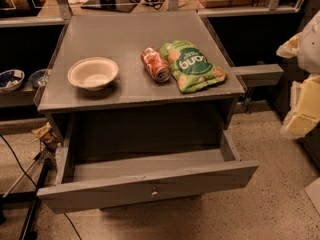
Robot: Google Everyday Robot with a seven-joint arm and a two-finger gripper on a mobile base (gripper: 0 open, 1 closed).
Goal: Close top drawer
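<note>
Grey top drawer pulled out, long axis left-right, knob facing camera, hand at right edge (grip unclear)

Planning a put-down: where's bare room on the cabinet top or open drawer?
Free: back half of the cabinet top, behind bowl, can and chip bag; gap between bowl and can; visible floor of the open top drawer. Crowded: front right, can beside bag. The gripper is at right edge.
</note>
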